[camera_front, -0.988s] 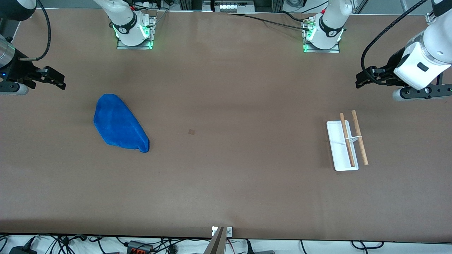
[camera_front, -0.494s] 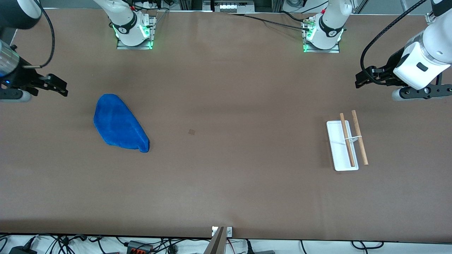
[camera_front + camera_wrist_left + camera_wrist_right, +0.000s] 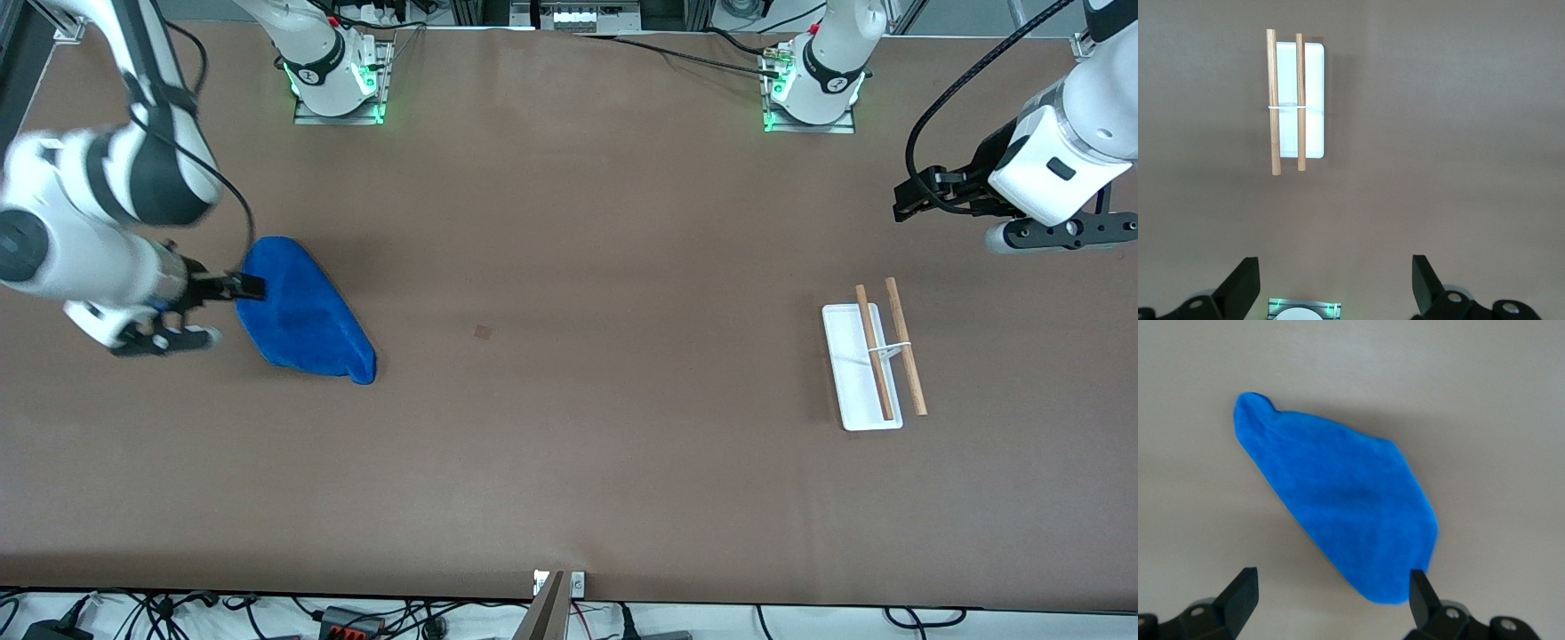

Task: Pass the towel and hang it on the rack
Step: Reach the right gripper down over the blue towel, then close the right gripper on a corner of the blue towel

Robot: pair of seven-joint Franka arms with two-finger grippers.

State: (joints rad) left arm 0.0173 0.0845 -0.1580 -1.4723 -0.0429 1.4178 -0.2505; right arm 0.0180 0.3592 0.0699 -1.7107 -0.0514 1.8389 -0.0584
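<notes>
- My right gripper (image 3: pixel 244 286) hangs over the edge of the towel (image 3: pixel 302 313) that faces the right arm's end of the table; its fingers are spread wide and hold nothing.
- In the right wrist view, both fingertips (image 3: pixel 1239 590) stand well apart with the towel (image 3: pixel 1338 500) lying between and ahead of them, so I am up above the cloth, not yet touching it.
- The towel lies flat on the table (image 3: pixel 569 462) as a rough teardrop, narrow end pointing nearer the front camera, toward the right arm's end of the table.
- My left gripper (image 3: pixel 909 197) waits over bare table at the left arm's end, its fingers also spread and empty, as the left wrist view shows by the two separated fingertips (image 3: pixel 1241 287).
- The rack (image 3: pixel 867 364) stands on the table nearer the front camera than the spot under my left gripper, well apart from the towel; its two wooden rods (image 3: pixel 1285 100) run side by side above the white base (image 3: pixel 1313 100) and nothing hangs on them.
- I judge this to be the first step: the approach for the pick-up, with pass and hanging all yet to do.
- The next move calls for lowering my right gripper onto the cloth's edge, pinching enough of the soft pile to lift it, and leaving a free stretch for my left gripper to take.
- A grip too near the rim may slip off the fuzzy fabric.
</notes>
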